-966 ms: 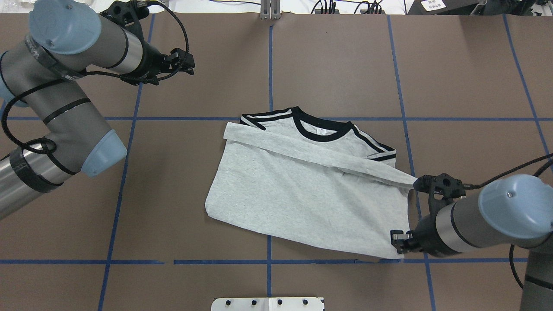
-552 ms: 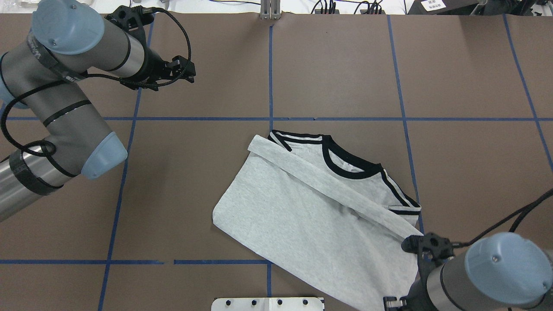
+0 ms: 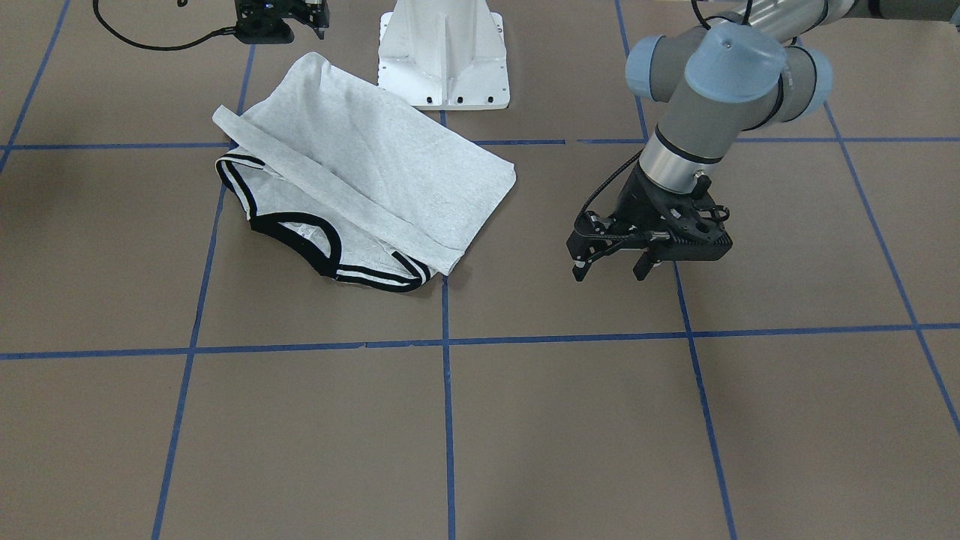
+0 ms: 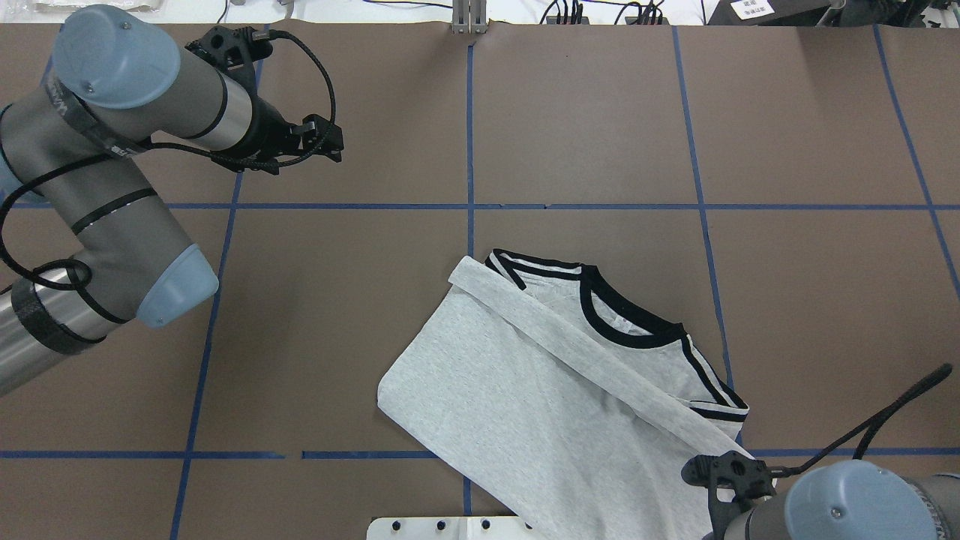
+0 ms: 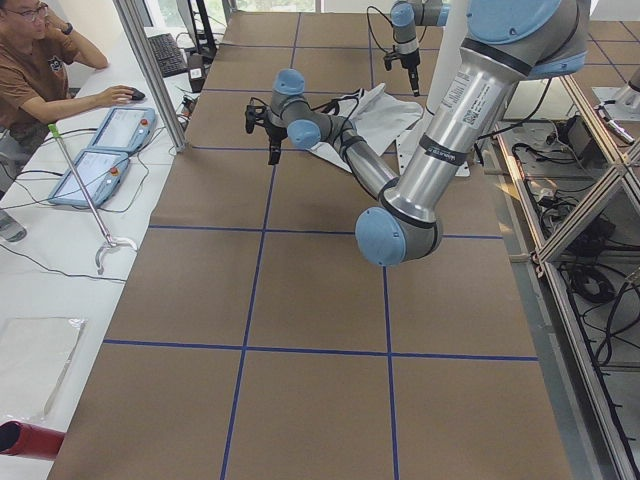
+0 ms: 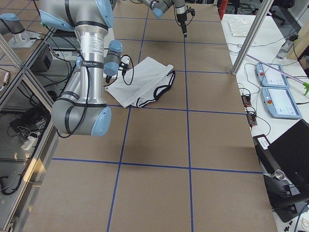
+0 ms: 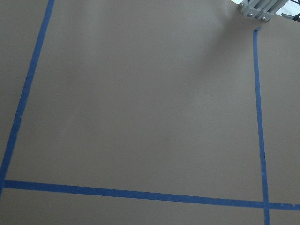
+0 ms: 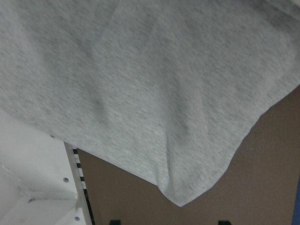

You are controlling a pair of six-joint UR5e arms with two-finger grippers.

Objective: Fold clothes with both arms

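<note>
Both arms are silver-grey tubes with light blue joint caps, a small screw showing in the caps. The left arm wears black bands, a bright metal wrist collar and a looping black cable. The right arm trails a black cable.

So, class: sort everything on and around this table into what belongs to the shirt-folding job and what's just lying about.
Belongs to the job: grey T-shirt, left hand, right hand.

Just lying about: white pedestal base, blue tape lines, two tablets, seated person.
</note>
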